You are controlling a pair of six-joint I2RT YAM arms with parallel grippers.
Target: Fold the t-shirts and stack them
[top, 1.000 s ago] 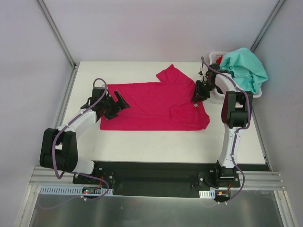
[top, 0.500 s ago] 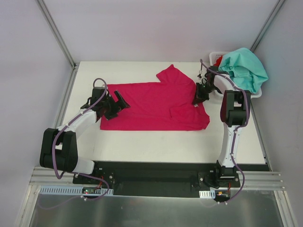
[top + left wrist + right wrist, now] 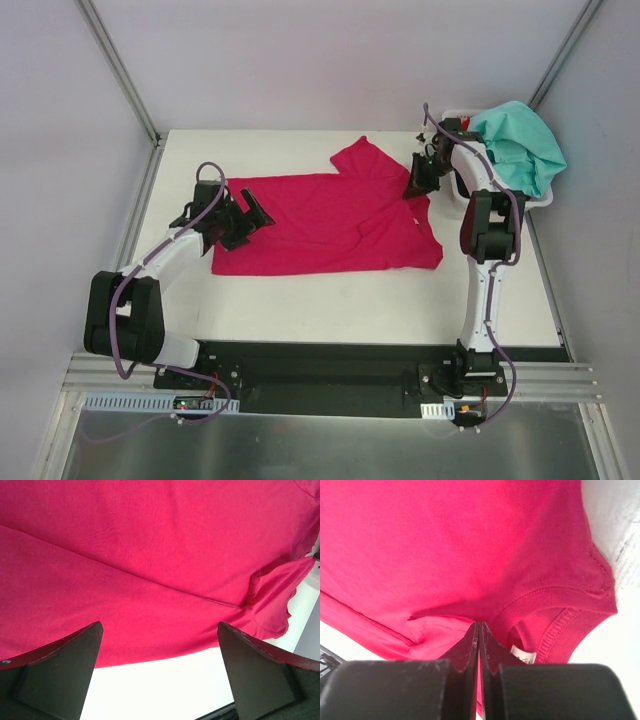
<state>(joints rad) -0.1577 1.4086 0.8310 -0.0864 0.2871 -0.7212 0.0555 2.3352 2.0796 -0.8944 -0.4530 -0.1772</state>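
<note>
Since a second ago the right gripper [image 3: 417, 185] has drawn toward the far edge, towing the collar end of the magenta t-shirt [image 3: 320, 222] with it. Its jaws are pressed together, apparently pinching cloth beside the collar. The left gripper [image 3: 252, 214], spread wide, hovers over the shirt's left edge. The shirt lies spread on the table [image 3: 330, 305].

Light: bright, even, from overhead; no glare.
Shadows: faint and soft on the desk [image 3: 300, 300], overhead frame.
Exposure: desk blown white at the wrist frames' lower and right edges.
Focus: right gripper [image 3: 479, 626] blurred at bottom; magenta t-shirt [image 3: 445, 545] slightly soft.
</note>
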